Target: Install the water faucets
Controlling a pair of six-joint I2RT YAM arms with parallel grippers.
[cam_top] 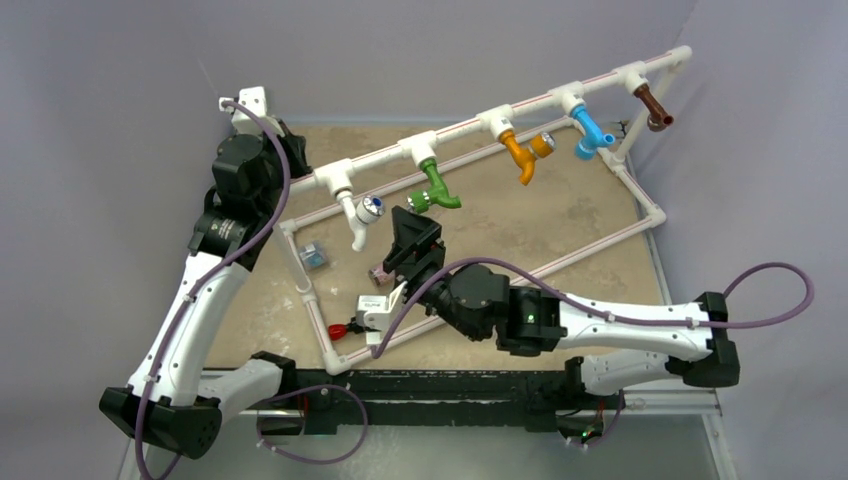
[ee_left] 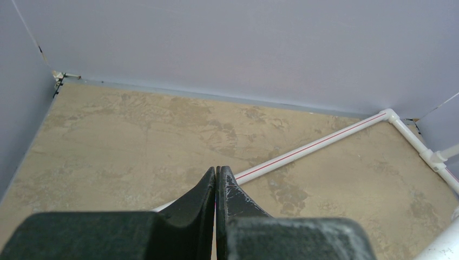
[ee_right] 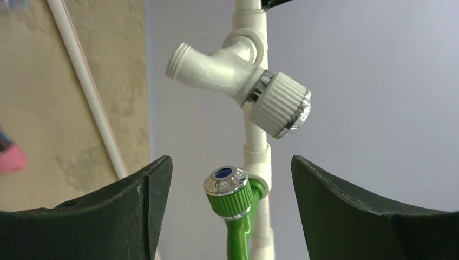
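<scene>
Green faucet [ee_right: 234, 206] in the gap of the wide-spread right claw [ee_right: 230, 162], white faucet [ee_right: 238, 76] above it on the pipe [ee_right: 255, 146]

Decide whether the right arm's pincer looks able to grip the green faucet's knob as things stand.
Probably yes: the right pincer is open and faces the knob of the green faucet, with nothing showing between them.

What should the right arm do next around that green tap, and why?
Probably ease the right gripper forward a little, then close on the knob of the green tap. The gripper is open, and the knob sits centred in the gap, touching neither side. The tap already hangs from the white pipe, so a tightening twist seems likeliest, though I can't tell whether it is fully seated.
</scene>
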